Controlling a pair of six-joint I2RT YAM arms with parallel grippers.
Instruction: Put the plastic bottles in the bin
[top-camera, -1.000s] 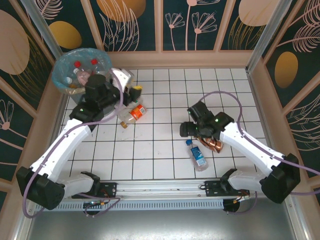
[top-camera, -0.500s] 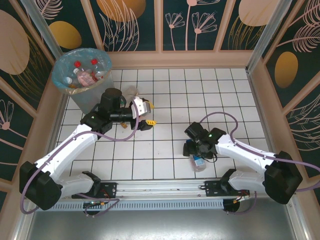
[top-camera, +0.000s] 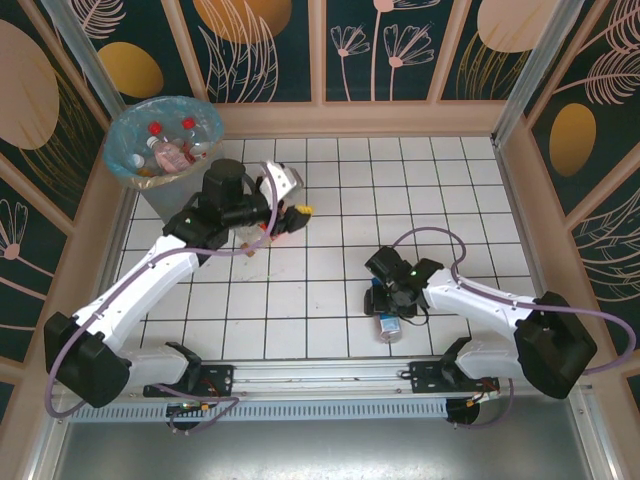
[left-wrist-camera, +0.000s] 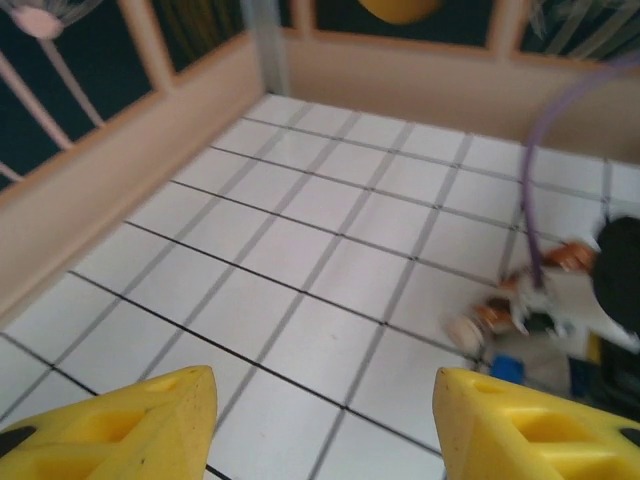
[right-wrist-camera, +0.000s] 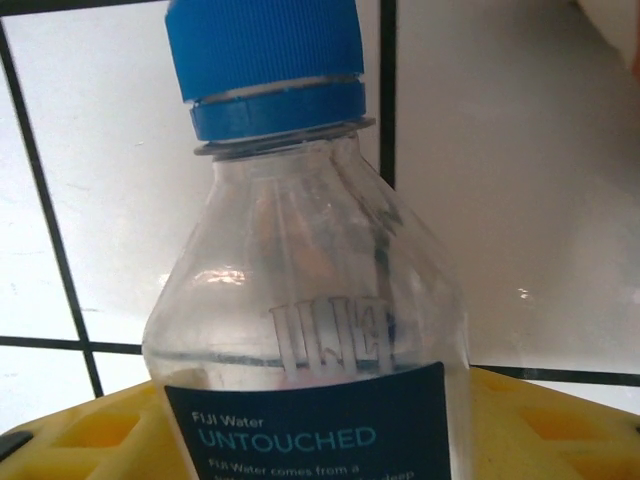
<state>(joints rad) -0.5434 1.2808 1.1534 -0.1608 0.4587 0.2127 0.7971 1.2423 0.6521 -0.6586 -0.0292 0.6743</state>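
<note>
A clear plastic bottle (right-wrist-camera: 300, 300) with a blue cap and a dark blue label lies on the white tiles, also seen from above as the bottle (top-camera: 391, 326). My right gripper (top-camera: 384, 303) is down over it, open, with a yellow finger (right-wrist-camera: 80, 430) on each side of its body. A brown bottle (left-wrist-camera: 497, 316) with a white cap lies close by. My left gripper (top-camera: 292, 212) hangs open and empty above the tiles. Just left of it, a clear bottle (top-camera: 250, 243) lies partly hidden under the arm. The grey bin (top-camera: 120, 150) with its light blue bag stands at the far left corner, bottles inside.
A low wooden wall (top-camera: 520, 190) rings the tiled floor. My right arm's purple cable (top-camera: 430, 235) loops above the tiles.
My right gripper has come toward the near edge and dropped over the blue-capped bottle. My left gripper has swung away from the bin toward the middle.
</note>
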